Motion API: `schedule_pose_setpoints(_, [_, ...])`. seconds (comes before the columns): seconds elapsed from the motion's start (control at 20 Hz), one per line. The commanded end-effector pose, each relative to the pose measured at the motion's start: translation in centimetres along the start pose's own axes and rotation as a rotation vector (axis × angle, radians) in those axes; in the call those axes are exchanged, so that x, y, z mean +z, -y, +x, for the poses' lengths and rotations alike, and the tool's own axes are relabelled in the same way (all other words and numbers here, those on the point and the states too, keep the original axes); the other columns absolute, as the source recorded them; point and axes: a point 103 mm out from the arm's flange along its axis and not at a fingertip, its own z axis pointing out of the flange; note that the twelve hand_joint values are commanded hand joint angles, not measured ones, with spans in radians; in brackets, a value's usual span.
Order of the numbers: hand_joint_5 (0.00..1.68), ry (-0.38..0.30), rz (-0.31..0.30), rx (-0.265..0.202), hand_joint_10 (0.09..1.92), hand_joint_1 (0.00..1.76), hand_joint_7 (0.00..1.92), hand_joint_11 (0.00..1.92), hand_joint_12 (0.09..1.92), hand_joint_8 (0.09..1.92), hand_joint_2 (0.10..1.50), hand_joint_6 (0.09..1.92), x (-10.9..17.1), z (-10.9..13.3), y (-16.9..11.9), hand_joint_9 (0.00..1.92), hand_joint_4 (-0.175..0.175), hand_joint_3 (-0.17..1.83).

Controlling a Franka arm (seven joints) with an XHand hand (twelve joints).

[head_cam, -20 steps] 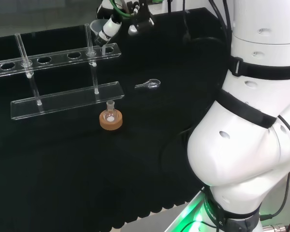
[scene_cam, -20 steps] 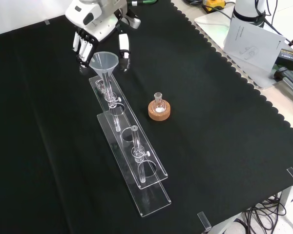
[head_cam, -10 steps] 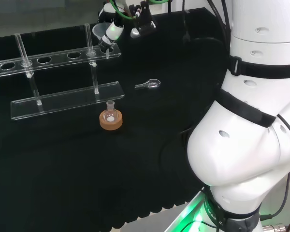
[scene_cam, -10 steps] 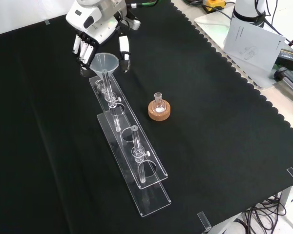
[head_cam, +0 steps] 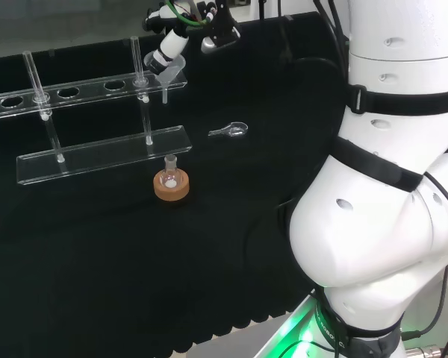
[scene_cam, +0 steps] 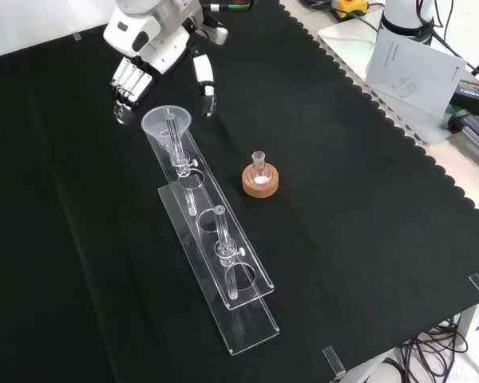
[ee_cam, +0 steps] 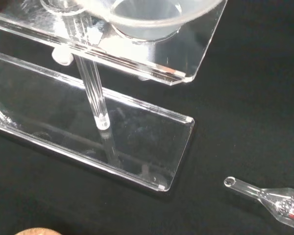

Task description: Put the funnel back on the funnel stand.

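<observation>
The clear funnel sits with its stem through the end hole of the clear funnel stand, at the stand's far end in the front view. In the head view the funnel is at the right end of the stand's upper shelf. The hand hovers just behind the funnel, open, with its fingers straight and apart from the rim. The wrist view looks down on the funnel bowl seated in the shelf.
A small flask on a cork ring stands beside the stand. A small glass scoop lies on the cloth to the right of the stand in the head view. Glass rods rise from the shelf. The arm's white links are at the right.
The funnel has dropped lower into the stand's end hole. The hand has let go of it, straightened its fingers and drawn back.
</observation>
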Motion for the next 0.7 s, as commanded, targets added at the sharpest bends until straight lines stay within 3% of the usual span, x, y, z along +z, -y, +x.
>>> schedule_pose_setpoints(0.05, [0.05,0.0,-0.058,-0.008,0.78,0.47,0.0,0.14,1.47,0.3,0.67,0.09,-0.4,-0.1,2.1,0.08,-0.005,0.16])
schedule_pose_setpoints(0.4, [0.12,-0.01,-0.14,0.026,0.77,0.48,0.0,0.17,1.47,0.55,0.7,0.09,-2.1,-0.7,6.5,0.16,-0.015,0.11])
schedule_pose_setpoints(0.7, [0.16,-0.019,-0.172,0.068,0.76,0.49,0.04,0.19,1.47,0.62,0.72,0.09,-2.1,-1.0,10.3,0.22,-0.021,0.1])
